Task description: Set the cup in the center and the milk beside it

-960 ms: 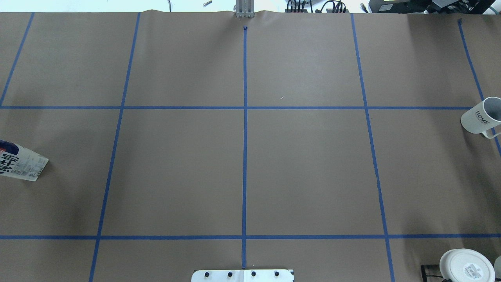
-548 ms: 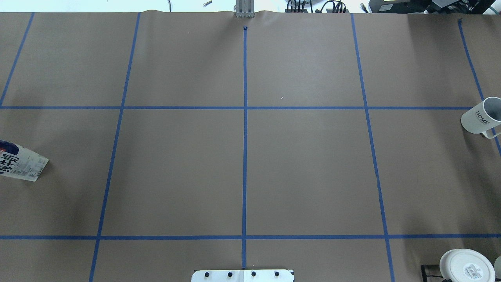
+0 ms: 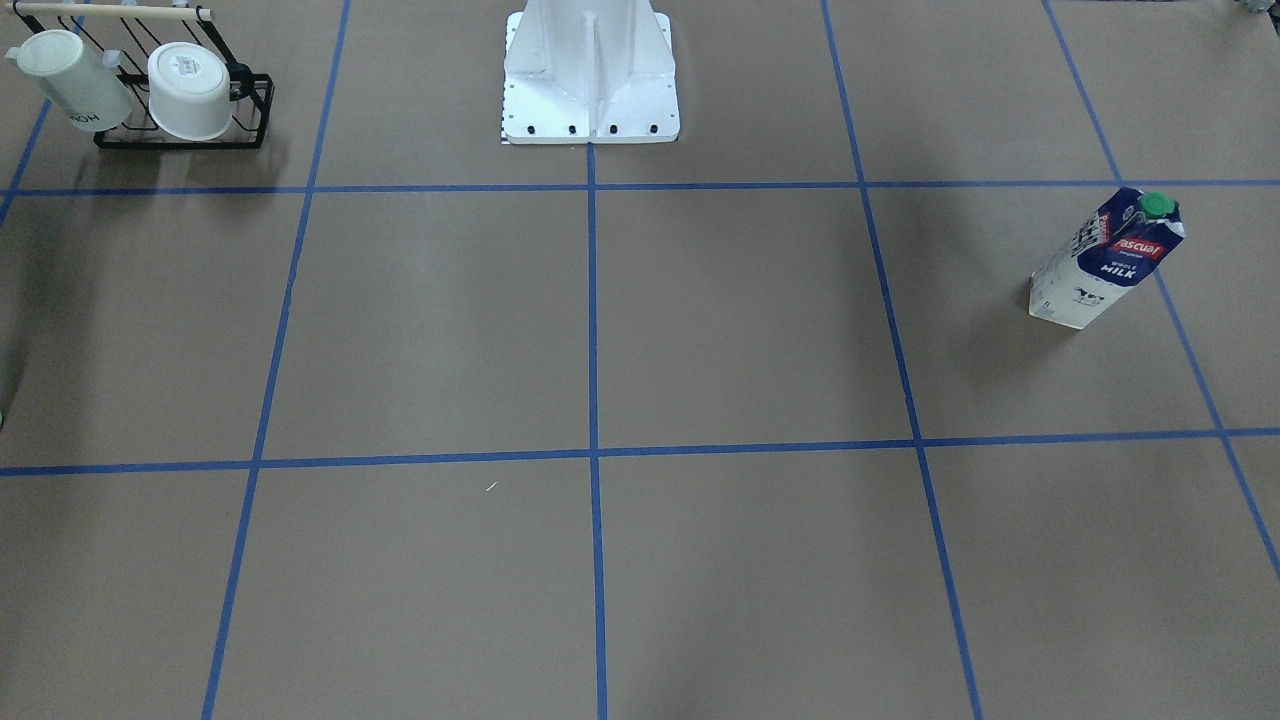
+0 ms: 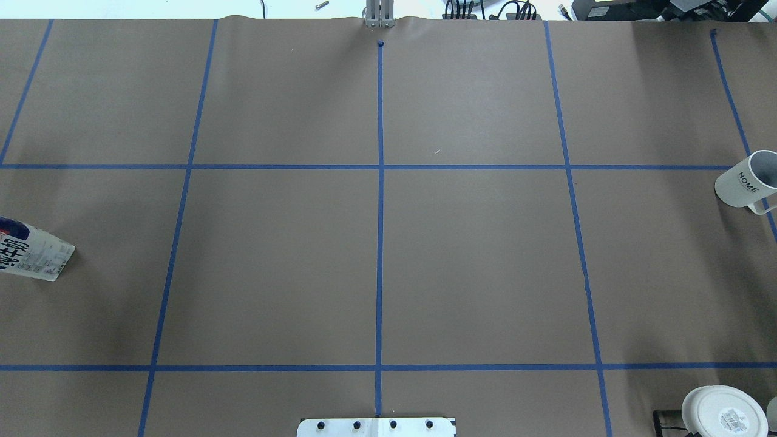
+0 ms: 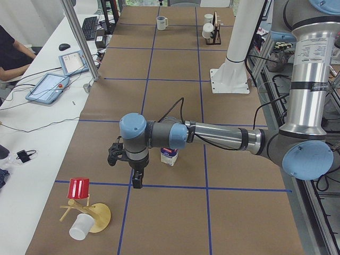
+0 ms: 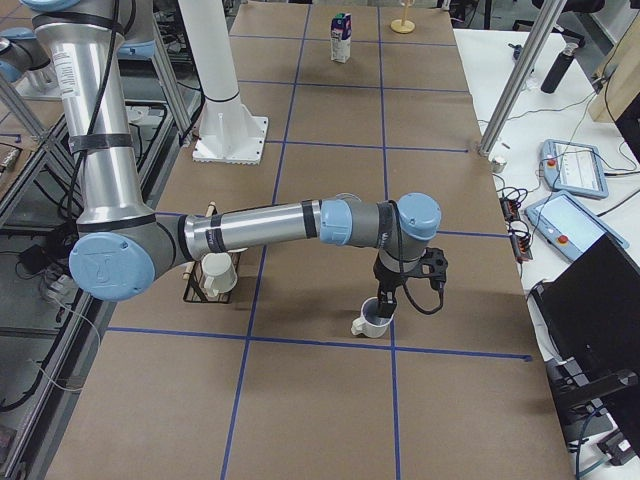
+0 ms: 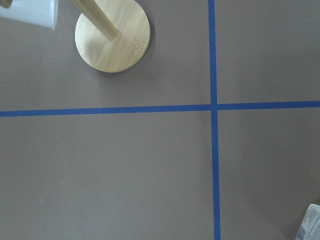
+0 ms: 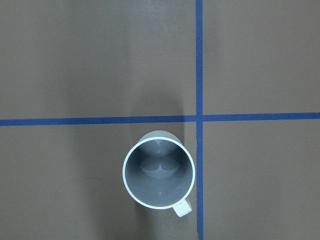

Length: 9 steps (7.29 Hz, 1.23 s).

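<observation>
The cup (image 6: 372,322), a white mug with a grey inside, stands near the table's right end, and "HOME" lettering shows on it in the overhead view (image 4: 743,182). My right gripper (image 6: 385,305) hangs straight over it. The right wrist view looks down into the cup (image 8: 159,176), with no fingers in sight. The milk (image 3: 1105,260) stands upright at the table's left end (image 4: 33,255). My left gripper (image 5: 137,183) hovers beside the milk (image 5: 169,157), apart from it. I cannot tell whether either gripper is open or shut. The center crossing (image 4: 380,167) is bare.
A black rack (image 3: 180,110) near the robot's right holds two white mugs. A wooden mug tree (image 5: 87,212) with a red and a white cup stands at the left end. The robot's white base (image 3: 590,70) is at the near edge. The operators' desk (image 5: 53,85) runs along the far side.
</observation>
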### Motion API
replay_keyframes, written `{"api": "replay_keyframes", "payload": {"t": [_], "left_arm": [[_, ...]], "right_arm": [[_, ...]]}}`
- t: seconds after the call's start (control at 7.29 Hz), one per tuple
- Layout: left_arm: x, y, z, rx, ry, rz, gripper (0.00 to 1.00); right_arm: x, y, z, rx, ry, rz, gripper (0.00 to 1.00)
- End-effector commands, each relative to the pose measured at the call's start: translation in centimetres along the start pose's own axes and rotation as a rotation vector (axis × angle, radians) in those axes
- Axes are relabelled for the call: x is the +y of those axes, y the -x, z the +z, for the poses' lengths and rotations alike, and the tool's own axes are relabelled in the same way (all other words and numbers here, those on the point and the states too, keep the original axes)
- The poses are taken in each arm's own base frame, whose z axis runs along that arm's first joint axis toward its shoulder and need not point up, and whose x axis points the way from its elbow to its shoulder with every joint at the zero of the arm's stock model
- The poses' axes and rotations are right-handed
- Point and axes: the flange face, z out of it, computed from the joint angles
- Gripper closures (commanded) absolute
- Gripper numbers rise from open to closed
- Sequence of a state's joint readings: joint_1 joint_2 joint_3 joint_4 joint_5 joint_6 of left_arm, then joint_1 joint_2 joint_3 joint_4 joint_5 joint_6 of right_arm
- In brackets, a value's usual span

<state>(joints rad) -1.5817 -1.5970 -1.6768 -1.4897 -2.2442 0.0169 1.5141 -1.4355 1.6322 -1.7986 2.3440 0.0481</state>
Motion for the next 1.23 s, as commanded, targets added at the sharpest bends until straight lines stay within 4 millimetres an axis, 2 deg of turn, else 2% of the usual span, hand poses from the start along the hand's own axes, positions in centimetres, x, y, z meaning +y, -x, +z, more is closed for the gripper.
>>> {"api": "replay_keyframes", "payload": {"t": [0.0,0.14,0.27,0.41,0.55,0.82,1.1], "left_arm": [[-0.1,-0.4,-0.2,-0.006,-0.004,0.009,0.01],[-0.2,-0.5,-0.4,-0.004,-0.007,0.001,0.01],[0.1,0.4,0.9,-0.001,0.018,-0.017,0.01],[0.2,0.7,1.2,-0.001,0.025,-0.020,0.01],[0.9,1.0,1.7,0.001,0.034,-0.026,0.01],[1.2,1.2,1.7,0.000,0.013,-0.013,0.01],[1.2,1.2,1.8,0.000,0.004,-0.006,0.01]], "right_arm": [[-0.6,-0.3,0.3,0.005,-0.032,-0.030,0.00],[-1.5,-1.2,1.4,0.011,-0.077,-0.066,0.00],[-2.1,-3.5,4.0,0.003,-0.054,-0.051,0.00],[-2.8,-3.7,4.5,-0.004,-0.128,-0.133,0.00],[-2.8,-4.9,5.9,-0.005,-0.125,-0.133,0.00],[-3.3,-2.9,7.1,-0.019,-0.110,-0.178,0.00],[-3.2,-2.0,8.0,-0.038,-0.108,-0.206,0.00]]}}
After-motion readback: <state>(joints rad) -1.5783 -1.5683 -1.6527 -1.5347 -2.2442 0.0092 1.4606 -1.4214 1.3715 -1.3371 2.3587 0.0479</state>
